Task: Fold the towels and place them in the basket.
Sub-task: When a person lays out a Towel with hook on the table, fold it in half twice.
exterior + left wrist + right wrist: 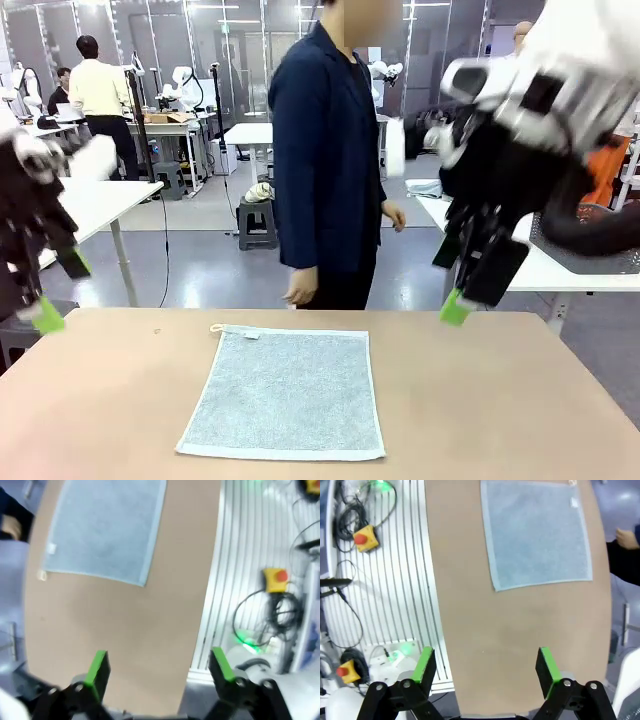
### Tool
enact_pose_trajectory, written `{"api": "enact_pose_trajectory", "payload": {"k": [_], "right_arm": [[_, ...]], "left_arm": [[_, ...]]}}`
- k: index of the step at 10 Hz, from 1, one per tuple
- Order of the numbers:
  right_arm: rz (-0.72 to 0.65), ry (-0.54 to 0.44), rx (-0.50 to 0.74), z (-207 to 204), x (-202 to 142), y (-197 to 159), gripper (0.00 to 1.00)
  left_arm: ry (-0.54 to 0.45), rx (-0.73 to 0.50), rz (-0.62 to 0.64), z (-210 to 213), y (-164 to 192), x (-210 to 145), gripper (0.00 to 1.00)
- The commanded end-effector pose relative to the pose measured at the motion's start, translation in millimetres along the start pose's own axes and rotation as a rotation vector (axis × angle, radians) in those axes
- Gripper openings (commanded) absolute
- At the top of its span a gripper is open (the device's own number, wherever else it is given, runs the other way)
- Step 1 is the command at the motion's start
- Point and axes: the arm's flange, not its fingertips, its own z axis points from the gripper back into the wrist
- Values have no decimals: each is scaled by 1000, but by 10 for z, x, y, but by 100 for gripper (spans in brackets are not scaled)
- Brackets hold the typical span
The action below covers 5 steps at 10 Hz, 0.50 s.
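Note:
A pale grey-blue towel [285, 395] lies flat and unfolded in the middle of the brown table [480, 400], its small loop at the far left corner. My left gripper [60, 290] hangs open above the table's left edge, well clear of the towel. My right gripper [470, 285] hangs open above the far right of the table. The left wrist view looks down between open fingers [97, 672] at the towel [105, 527]. The right wrist view has the towel [537, 540] ahead of its open gripper [486, 666]. A dark grey meshed container [600, 262], apparently the basket, is partly hidden behind the right arm.
A person in a dark jacket [325, 160] stands at the far side, hands hanging near the table edge [625, 537]. The container rests on a white side table [560, 275] at the right. Yellow emergency-stop boxes [275, 579] [364, 537] and cables lie on the ribbed metal surface beside the table's near edge.

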Motion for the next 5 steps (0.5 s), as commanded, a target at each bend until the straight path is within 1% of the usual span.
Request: {"api": "enact_pose_trajectory", "payload": {"k": [1, 3, 4, 5], "right_arm": [[56, 32, -35, -342, 15, -90, 100], [99, 72, -28, -725, 25, -111, 100], [108, 69, -18, -829, 14, -139, 100], [105, 65, -19, -860, 2, -162, 100]], "left_arm": [[51, 36, -47, -358, 61, -35, 100], [77, 50, -144, -731, 57, -80, 100], [67, 70, -176, -812, 62, -81, 100], [56, 100, -165, -821, 66, -97, 100]]}}
